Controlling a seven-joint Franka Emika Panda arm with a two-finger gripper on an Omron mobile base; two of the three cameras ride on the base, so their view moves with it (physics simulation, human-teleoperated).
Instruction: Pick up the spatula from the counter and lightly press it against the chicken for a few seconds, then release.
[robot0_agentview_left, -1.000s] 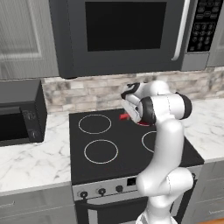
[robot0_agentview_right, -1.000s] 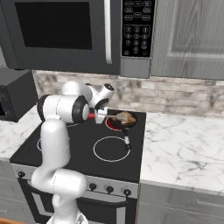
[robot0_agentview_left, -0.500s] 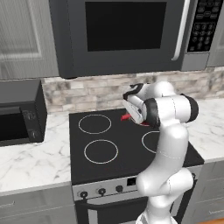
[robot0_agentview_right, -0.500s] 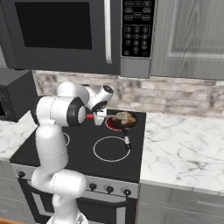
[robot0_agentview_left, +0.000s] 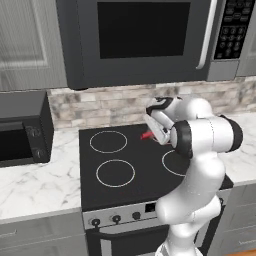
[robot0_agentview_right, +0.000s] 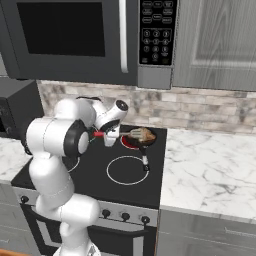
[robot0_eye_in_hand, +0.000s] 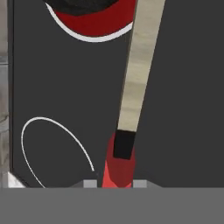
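My gripper (robot0_agentview_right: 108, 135) is shut on the red handle of the spatula (robot0_eye_in_hand: 118, 167) above the black stovetop (robot0_agentview_left: 125, 190). In the hand view the spatula's long beige blade (robot0_eye_in_hand: 141, 65) runs up and away from my gripper (robot0_eye_in_hand: 115, 183), passing the glowing red burner (robot0_eye_in_hand: 98, 27) and the dark pan (robot0_eye_in_hand: 81, 5). From the right base view the blade reaches to the brown chicken (robot0_agentview_right: 142, 133) lying in the pan (robot0_agentview_right: 140, 143) on the rear right burner; I cannot tell whether they touch. In the left base view the red handle (robot0_agentview_left: 147, 135) pokes out left of my gripper (robot0_agentview_left: 156, 131).
The pan's handle (robot0_agentview_right: 145, 161) points toward the stove's front. A microwave (robot0_agentview_left: 140, 35) hangs low above the stove. A black appliance (robot0_agentview_left: 22, 132) stands on the left counter. Marble counter (robot0_agentview_right: 210, 165) stretches to the right. Knobs (robot0_agentview_right: 115, 215) line the stove front.
My elbow and forearm have swung a little. The hand stays beside the pan with the spatula still gripped and pointed at the chicken.
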